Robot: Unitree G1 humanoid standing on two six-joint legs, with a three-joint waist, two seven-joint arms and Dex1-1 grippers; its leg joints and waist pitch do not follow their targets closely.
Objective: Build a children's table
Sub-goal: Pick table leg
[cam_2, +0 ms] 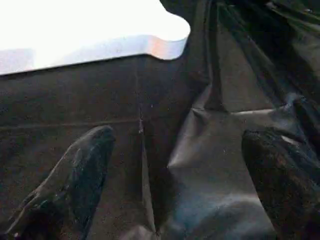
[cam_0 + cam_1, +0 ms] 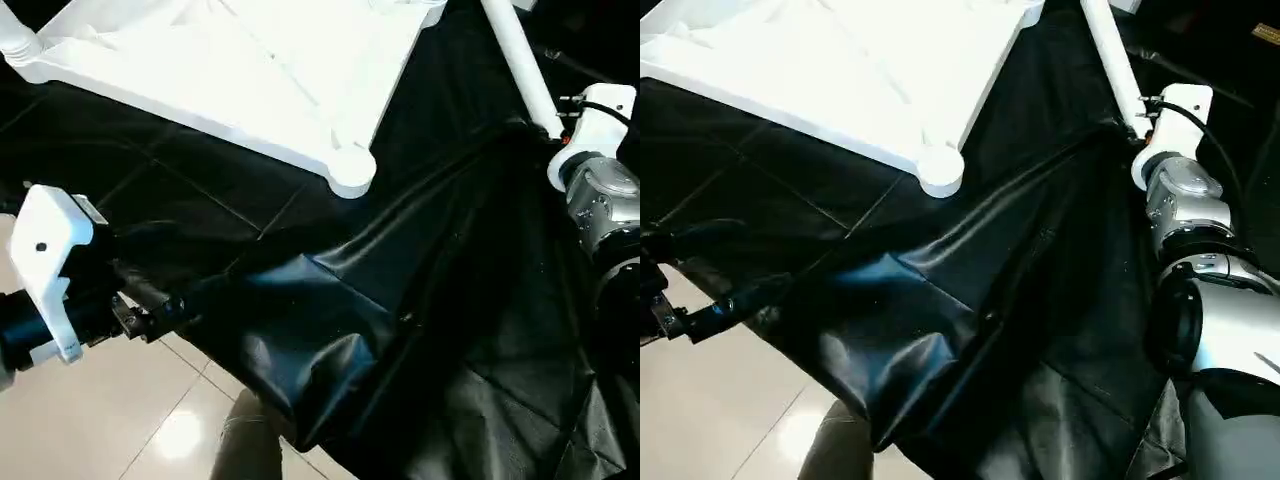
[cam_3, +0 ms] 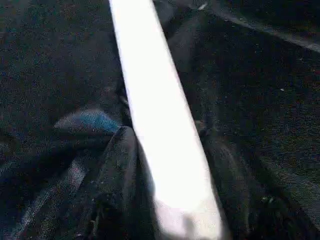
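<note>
Leg [image 3: 165, 140] lies clamped between right end effector [image 3: 167, 165] fingers; left end effector [image 1: 175, 165] gapes empty.

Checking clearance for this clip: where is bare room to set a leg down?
Flat black sheet lies bare between the tabletop and the tiled floor. It is crowded on the right, where the right gripper and the leg meet over rumpled folds.

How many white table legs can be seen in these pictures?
2. One white table leg lies on the black sheet right of the tabletop, between the right gripper fingers; another stands at the tabletop's left corner. Others may lie outside the pictures.
</note>
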